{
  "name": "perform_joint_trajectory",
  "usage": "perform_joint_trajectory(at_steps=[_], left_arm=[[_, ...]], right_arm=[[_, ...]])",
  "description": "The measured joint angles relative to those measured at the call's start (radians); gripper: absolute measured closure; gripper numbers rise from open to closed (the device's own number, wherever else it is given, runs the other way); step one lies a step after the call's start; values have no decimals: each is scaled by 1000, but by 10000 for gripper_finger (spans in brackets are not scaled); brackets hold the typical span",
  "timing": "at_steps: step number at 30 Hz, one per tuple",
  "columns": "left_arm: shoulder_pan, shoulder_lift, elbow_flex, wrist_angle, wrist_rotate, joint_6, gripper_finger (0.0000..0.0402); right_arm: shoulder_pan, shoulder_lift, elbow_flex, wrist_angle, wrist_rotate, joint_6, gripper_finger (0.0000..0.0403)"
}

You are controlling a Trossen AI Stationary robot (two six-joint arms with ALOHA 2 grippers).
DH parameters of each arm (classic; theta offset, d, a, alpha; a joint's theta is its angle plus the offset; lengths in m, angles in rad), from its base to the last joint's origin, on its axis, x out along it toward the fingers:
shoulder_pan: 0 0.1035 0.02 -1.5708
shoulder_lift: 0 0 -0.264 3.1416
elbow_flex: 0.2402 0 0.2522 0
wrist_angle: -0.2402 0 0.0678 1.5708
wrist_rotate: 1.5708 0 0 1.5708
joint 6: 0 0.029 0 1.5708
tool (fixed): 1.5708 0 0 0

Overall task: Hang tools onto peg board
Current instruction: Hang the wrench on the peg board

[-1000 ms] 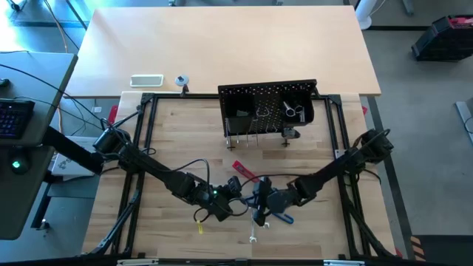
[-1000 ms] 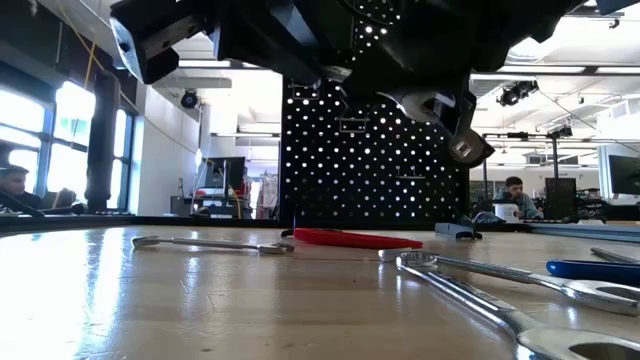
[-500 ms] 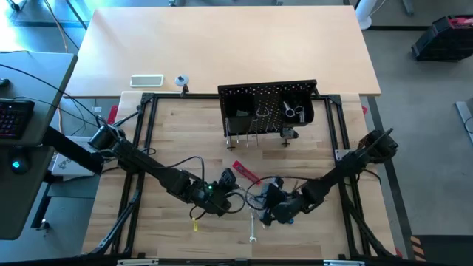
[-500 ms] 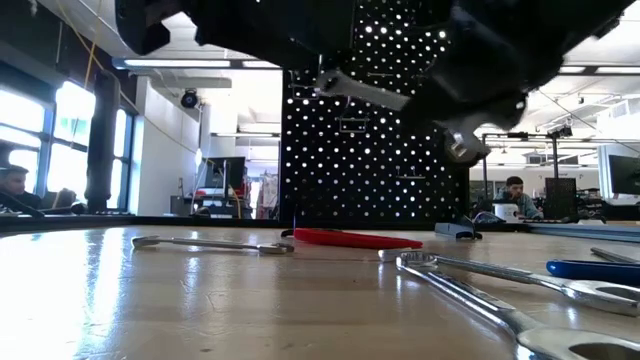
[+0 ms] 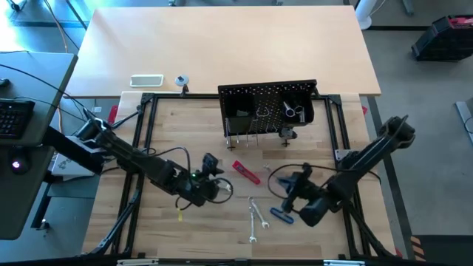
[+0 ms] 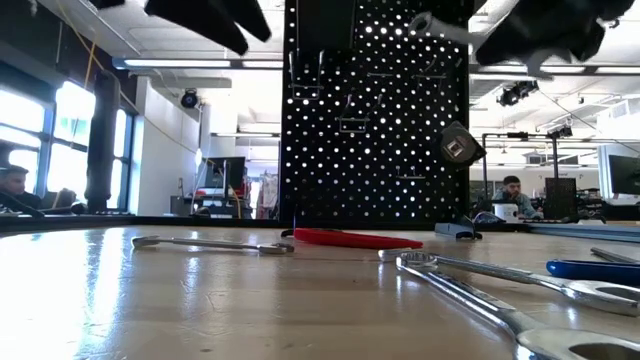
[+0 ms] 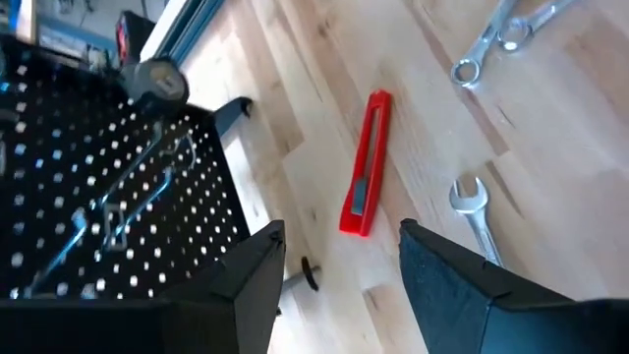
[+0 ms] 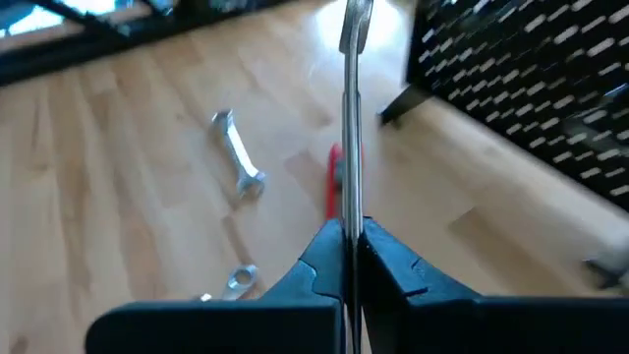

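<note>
The black peg board (image 5: 267, 111) stands at the table's far middle with a few tools (image 5: 293, 111) hanging on it. On the wood lie a red-handled tool (image 5: 246, 172), three silver wrenches (image 5: 256, 214) and a blue-ended tool (image 5: 281, 214). My right gripper (image 8: 351, 231) is right of them, above the table, shut on a slim silver wrench (image 8: 351, 98). My left gripper (image 7: 339, 246) hovers left of the red-handled tool (image 7: 365, 164), open, with nothing between its fingers. My right gripper pinches the wrench's flat shaft (image 8: 351, 202) between its two fingers. The wrench shows edge-on and runs along the fingers, sticking out past their tips. It is lifted clear of the table, high in the low view (image 6: 445, 28). The held end is hidden between the fingers.
A black tubular frame (image 5: 148, 100) borders the wooden work area. A white tray (image 5: 146, 80) and a small round object (image 5: 181, 80) sit on the far table beyond it. Bare wood lies between the peg board's legs and the loose tools.
The two grippers, close together over the near middle of the table, have parted and risen. My left gripper has gone toward the table's left and far edges. My right gripper has gone toward the right edge, carrying the silver wrench clear of the table.
</note>
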Motion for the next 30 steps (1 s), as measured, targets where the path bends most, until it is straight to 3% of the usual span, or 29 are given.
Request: perform_joint_trajectory(at_steps=[6, 16, 26, 30], left_arm=[[0, -108, -106, 62, 10, -75, 213], [0, -317, -418, 418, 61, -110, 213], [0, -339, -527, 574, 87, -119, 213], [1, -339, -543, 604, 89, -115, 213]], right_arm=[[15, -92, 0, -129, 127, 24, 398], [-2, -216, 0, -345, 208, 78, 398], [0, -407, 0, -343, 240, -242, 398], [-1, -495, 0, -226, 169, -473, 398]])
